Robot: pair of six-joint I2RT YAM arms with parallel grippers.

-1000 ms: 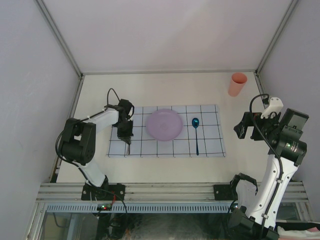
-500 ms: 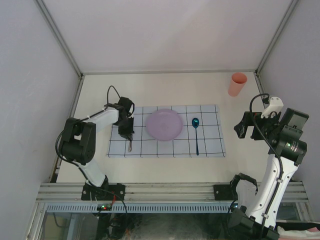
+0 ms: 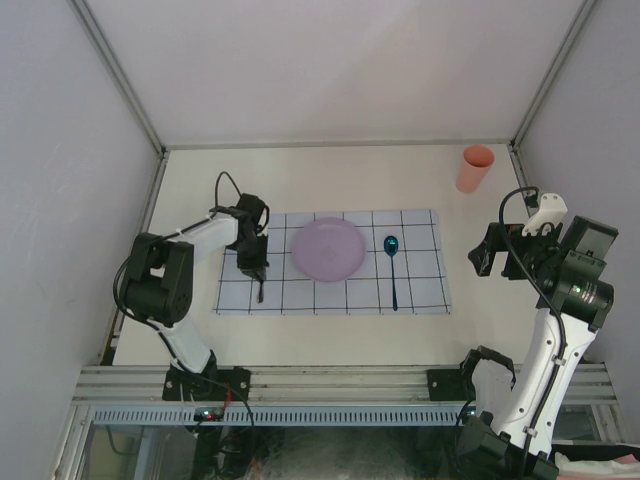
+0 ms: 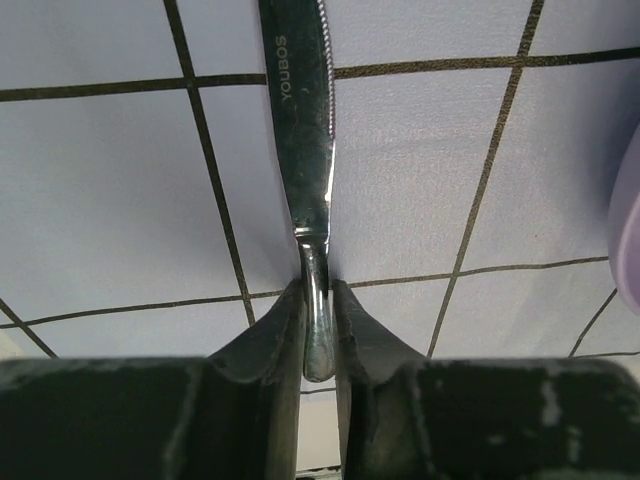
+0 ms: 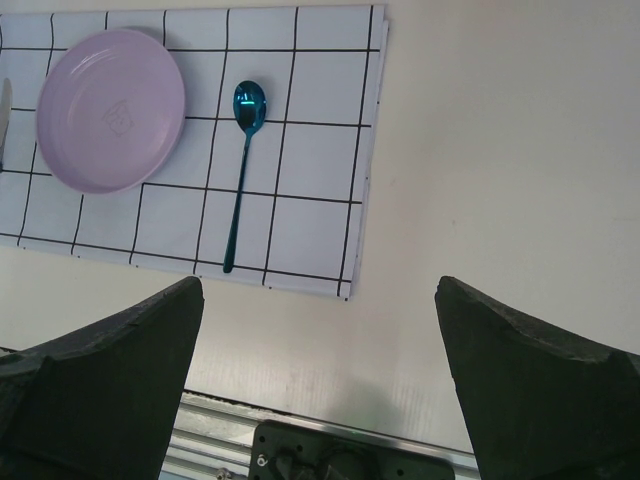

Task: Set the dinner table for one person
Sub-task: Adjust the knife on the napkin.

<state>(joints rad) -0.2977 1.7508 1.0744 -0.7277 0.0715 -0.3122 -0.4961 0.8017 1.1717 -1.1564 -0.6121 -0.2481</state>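
Note:
A silver knife [image 3: 259, 291] lies on the grid-patterned cloth [image 3: 420, 290], left of the lilac plate [image 3: 328, 249]. My left gripper [image 3: 254, 268] is shut on the knife's handle end. In the left wrist view the knife [image 4: 305, 150] runs away from the gripper [image 4: 318, 292], flat against the cloth [image 4: 120, 180]. A blue spoon [image 3: 393, 270] lies right of the plate. My right gripper [image 3: 490, 255] is open and empty, raised over the off-white dinner table [image 3: 320, 180] to the right of the cloth; its view shows the gripper [image 5: 318, 287], plate [image 5: 110, 110] and spoon [image 5: 242, 170].
A salmon-pink cup [image 3: 475, 168] stands upright at the far right corner of the table. The plate's rim [image 4: 628, 230] sits close to the right of the knife. Aluminium rails run along the near edge [image 5: 330, 440].
My left gripper and the knife have shifted slightly away from the near edge and settled on the cloth. The right arm has not moved.

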